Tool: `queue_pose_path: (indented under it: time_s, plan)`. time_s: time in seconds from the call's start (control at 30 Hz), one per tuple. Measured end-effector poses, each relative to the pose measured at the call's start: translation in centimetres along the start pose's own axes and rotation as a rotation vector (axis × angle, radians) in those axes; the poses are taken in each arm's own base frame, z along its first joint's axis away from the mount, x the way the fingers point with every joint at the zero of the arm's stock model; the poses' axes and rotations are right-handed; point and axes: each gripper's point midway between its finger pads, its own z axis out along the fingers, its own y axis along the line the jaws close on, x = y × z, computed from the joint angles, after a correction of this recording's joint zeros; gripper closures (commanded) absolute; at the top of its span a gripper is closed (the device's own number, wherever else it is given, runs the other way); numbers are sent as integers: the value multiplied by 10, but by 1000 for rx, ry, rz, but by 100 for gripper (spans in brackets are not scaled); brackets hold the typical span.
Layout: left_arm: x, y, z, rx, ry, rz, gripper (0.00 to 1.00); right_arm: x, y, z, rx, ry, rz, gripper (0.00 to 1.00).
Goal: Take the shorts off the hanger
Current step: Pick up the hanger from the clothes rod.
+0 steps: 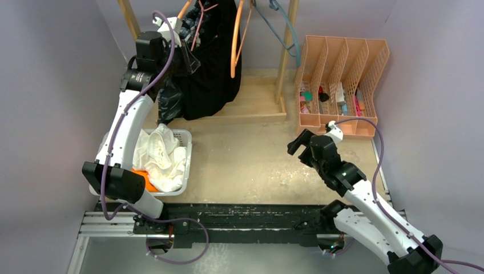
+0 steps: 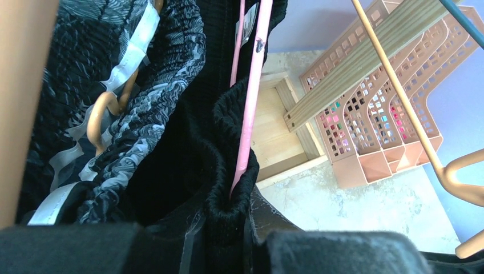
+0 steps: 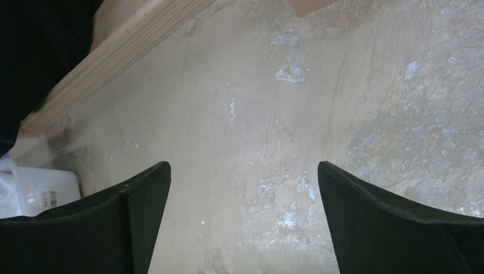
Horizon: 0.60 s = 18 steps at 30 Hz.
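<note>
The black shorts [image 1: 214, 68] hang from a pink hanger [image 1: 200, 23] on the wooden rack at the back. In the left wrist view their ribbed waistband [image 2: 228, 188] is pinched between my left gripper's [image 2: 234, 228] fingers, right under the pink hanger's [image 2: 251, 103] lower end. The left gripper [image 1: 181, 56] is shut on that waistband. Camo-patterned shorts [image 2: 142, 114] hang just left of it on an orange hanger. White shorts [image 1: 160, 151] and orange shorts [image 1: 146, 180] lie in the white basket [image 1: 186, 137]. My right gripper [image 3: 242, 194] stands open over bare table, holding nothing.
An empty orange hanger [image 1: 235, 45] and a teal hanger [image 1: 282, 31] hang right of the black shorts. A peach slotted organizer [image 1: 342, 74] with small items stands at the back right. The rack's wooden base [image 1: 251, 111] runs along the back.
</note>
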Motion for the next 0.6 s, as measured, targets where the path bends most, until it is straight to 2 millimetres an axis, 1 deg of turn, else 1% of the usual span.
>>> queue_pose_path:
  time_s: [0.23, 0.43, 0.6]
  plan:
    - [-10, -5, -6, 9, -38, 10, 100, 10, -4, 9, 38, 41, -22, 1]
    - [-16, -6, -6, 18, -64, 10, 100, 15, -2, 13, 45, 70, -31, 1]
    - [-14, -8, -5, 31, -89, -9, 100, 16, -2, 13, 47, 75, -32, 1]
